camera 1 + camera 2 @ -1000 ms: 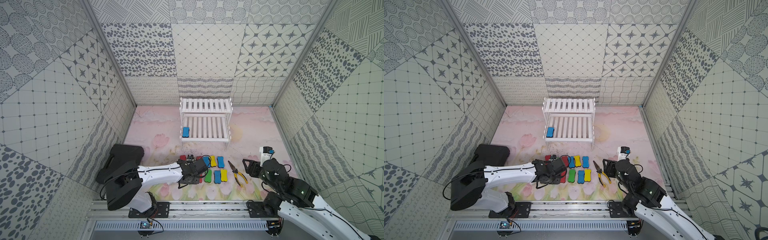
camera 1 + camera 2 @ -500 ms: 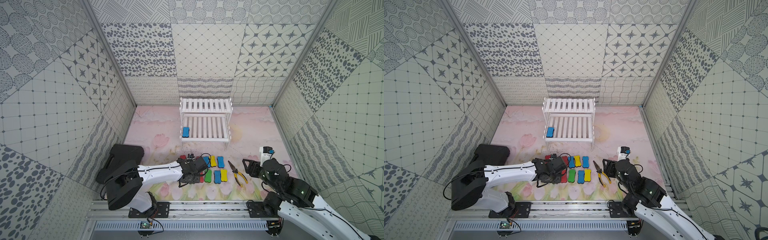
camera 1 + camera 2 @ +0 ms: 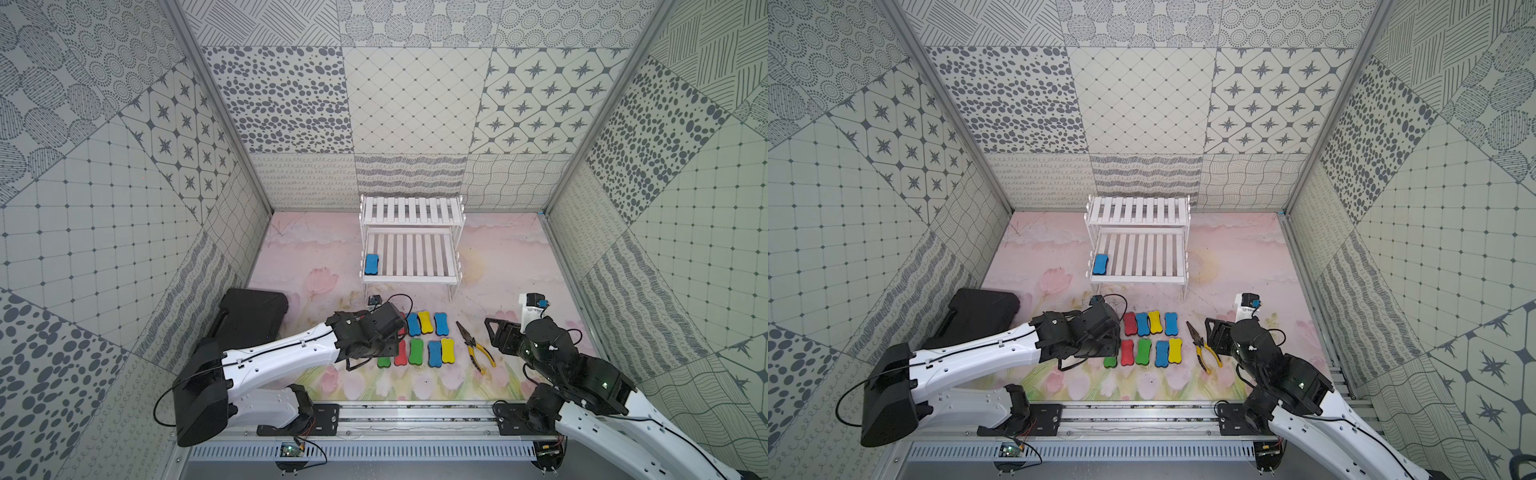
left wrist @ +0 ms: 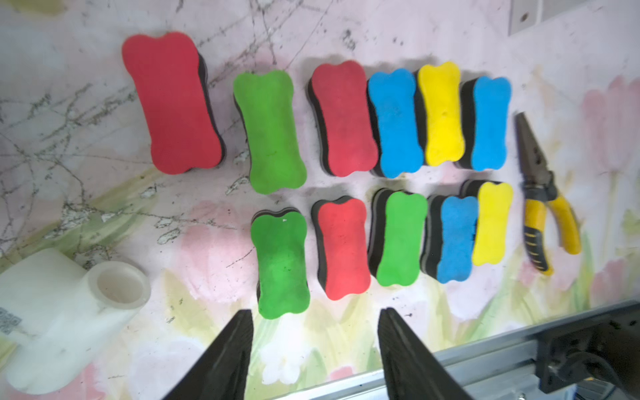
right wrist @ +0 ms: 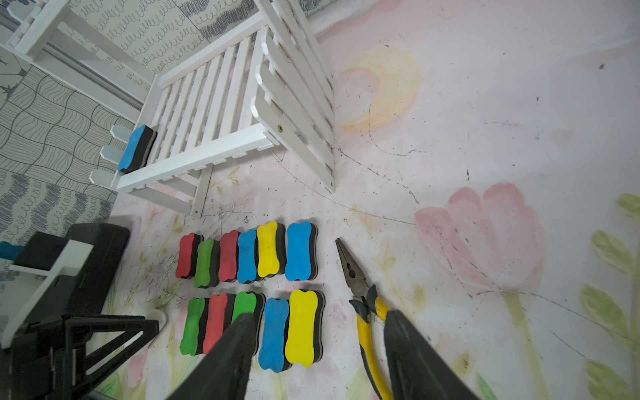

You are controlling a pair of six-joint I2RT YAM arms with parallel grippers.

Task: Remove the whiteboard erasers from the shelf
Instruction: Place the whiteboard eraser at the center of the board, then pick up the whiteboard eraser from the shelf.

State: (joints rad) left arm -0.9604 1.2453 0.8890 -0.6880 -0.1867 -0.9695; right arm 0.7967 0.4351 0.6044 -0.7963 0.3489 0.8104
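You have twelve bone-shaped foam whiteboard erasers [image 4: 341, 249]. Eleven lie in two rows on the mat in front of the white slatted two-tier shelf [image 3: 411, 277]: three red, three green, three blue, two yellow. One blue eraser [image 3: 371, 264] sits on the left end of its lower tier. One pair of yellow-handled pliers [image 3: 476, 345] lies beside the rows. In both top views the left gripper [image 4: 317, 313] hides part of the rows. Its jaws stand apart and empty, and so do those of the right gripper [image 5: 321, 315].
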